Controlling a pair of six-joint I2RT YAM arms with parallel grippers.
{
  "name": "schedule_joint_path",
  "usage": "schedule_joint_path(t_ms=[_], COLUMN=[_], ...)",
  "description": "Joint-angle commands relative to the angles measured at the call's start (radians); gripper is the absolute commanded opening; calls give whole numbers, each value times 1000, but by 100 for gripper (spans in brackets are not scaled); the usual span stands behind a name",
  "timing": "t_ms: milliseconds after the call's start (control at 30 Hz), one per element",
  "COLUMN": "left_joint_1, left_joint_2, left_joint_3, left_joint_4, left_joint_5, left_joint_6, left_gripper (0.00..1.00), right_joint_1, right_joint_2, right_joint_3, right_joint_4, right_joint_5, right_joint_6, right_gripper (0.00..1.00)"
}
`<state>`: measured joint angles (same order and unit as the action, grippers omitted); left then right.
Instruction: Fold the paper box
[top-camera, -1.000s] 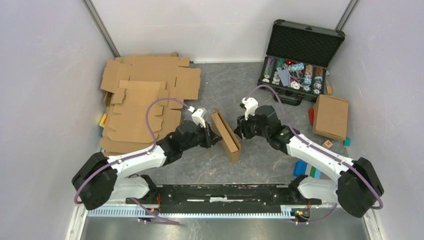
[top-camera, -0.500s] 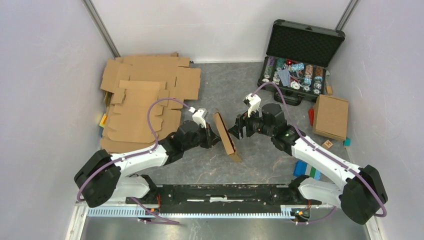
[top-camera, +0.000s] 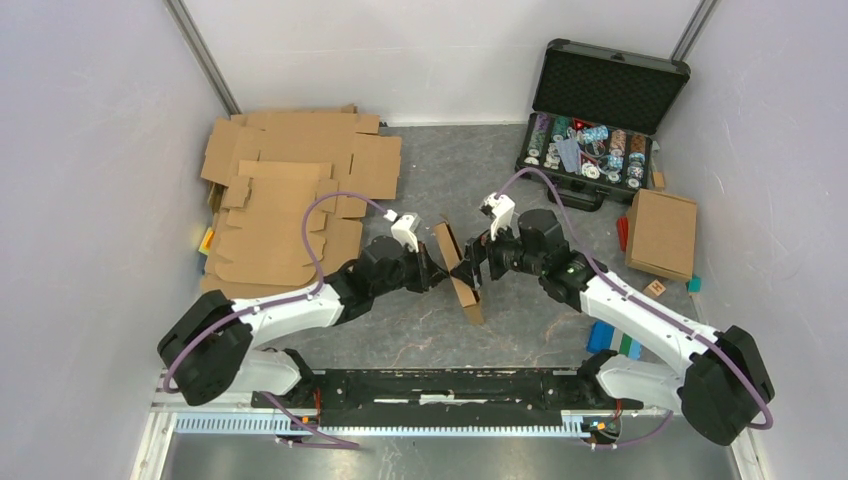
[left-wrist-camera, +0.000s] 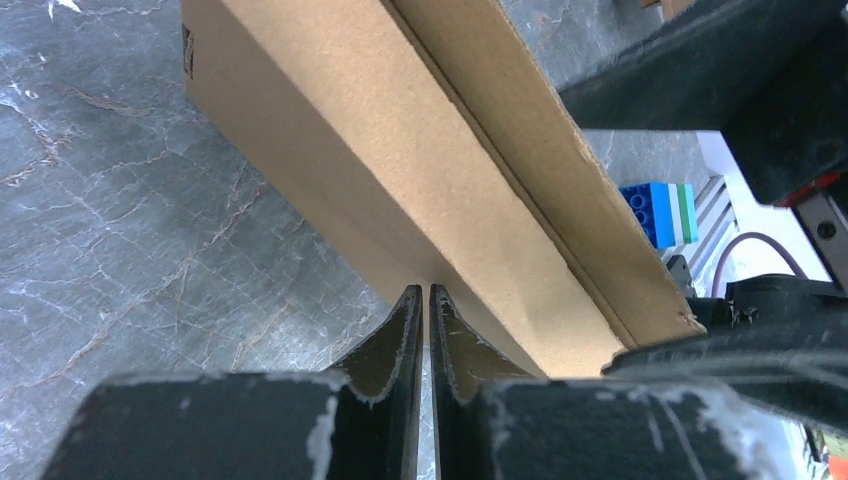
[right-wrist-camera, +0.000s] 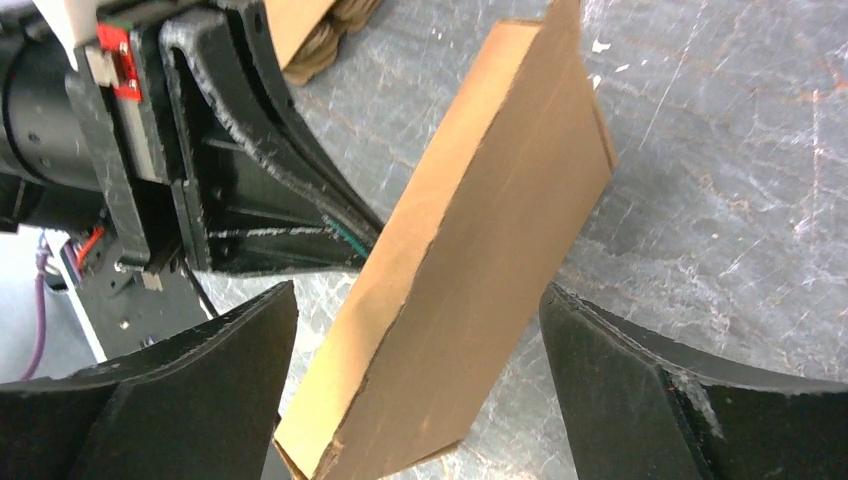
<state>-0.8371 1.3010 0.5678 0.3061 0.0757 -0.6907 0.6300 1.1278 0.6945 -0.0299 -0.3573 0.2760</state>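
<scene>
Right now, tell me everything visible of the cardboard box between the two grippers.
The cardboard box is a slim, flat brown carton of plain board, with one panel overlapping its long side wall. It stands on edge, tilted, near the middle of the grey table, on which its low end seems to rest. The left gripper has its closed fingertips against one long edge; whether they pinch board cannot be told. The right gripper is open astride it, fingers clear of both faces.

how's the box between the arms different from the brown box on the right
The box between the arms stands on edge, tilted; the brown box on the right lies flat. The first is touched by the closed left gripper, with the right gripper open around it; the second is untouched. Both are plain brown cardboard.
</scene>
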Motion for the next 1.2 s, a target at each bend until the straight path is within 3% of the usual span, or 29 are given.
schedule_joint_path(t_ms=[0,433,600,867,1167], left_joint_1=[0,-12,-19,-8,192], left_joint_2=[25,80,101,24,-255], left_joint_3=[46,66,78,66,-35], left_joint_4=[64,116,132,21,-153], left_joint_5=[25,30,36,-13,61], left_joint_6=[-17,-36,-43,7,62], left_gripper=[12,13,13,15,19], right_joint_1=[68,288,321,325,323], right_joint_2=[-1,0,45,43,-103], right_joint_3=[49,83,113,143,98], right_joint_4=[-98,-286,-327,-352,-404], right_joint_5=[87,469,541,599,522], right_joint_6=[-72,-87,-97,-134,-157], right_gripper=[96,90,76,43,36])
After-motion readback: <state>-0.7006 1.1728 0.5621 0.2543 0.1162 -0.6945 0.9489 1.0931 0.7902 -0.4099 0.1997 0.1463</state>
